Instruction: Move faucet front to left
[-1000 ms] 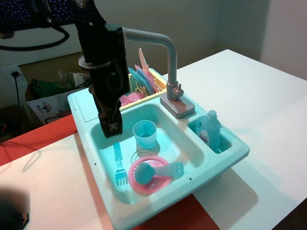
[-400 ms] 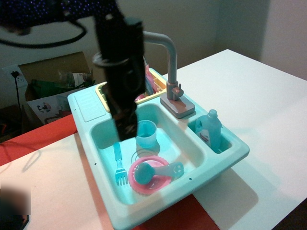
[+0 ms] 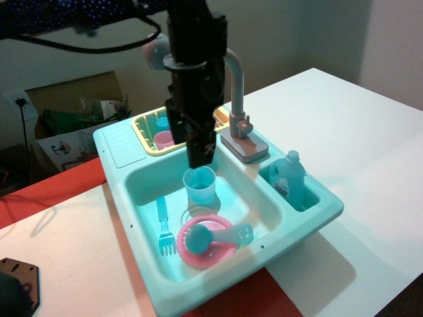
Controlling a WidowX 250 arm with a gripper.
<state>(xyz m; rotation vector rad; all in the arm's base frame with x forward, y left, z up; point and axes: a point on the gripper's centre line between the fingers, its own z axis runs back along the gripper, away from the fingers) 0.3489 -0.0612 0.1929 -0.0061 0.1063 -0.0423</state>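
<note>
The grey-blue faucet (image 3: 236, 89) stands upright on its grey base (image 3: 246, 146) at the back of the teal sink (image 3: 119, 142). Its spout runs to the left behind my arm, and a rounded end (image 3: 156, 51) shows left of the arm. My black gripper (image 3: 200, 157) points down in front of the spout, just left of the upright pipe. Its tip hangs over the blue cup (image 3: 199, 185) in the basin. The fingers look pressed together and hold nothing.
In the basin lie a blue fork (image 3: 164, 228) and a pink plate (image 3: 198, 254) with a blue utensil. A blue soap bottle (image 3: 291, 177) stands in the right compartment. A yellow dish rack (image 3: 149, 125) sits behind the sink. A cardboard box (image 3: 73, 105) is at the back left.
My arm has moved right and back, from the basin's left side to in front of the spout near the pipe. The faucet looks unmoved.
</note>
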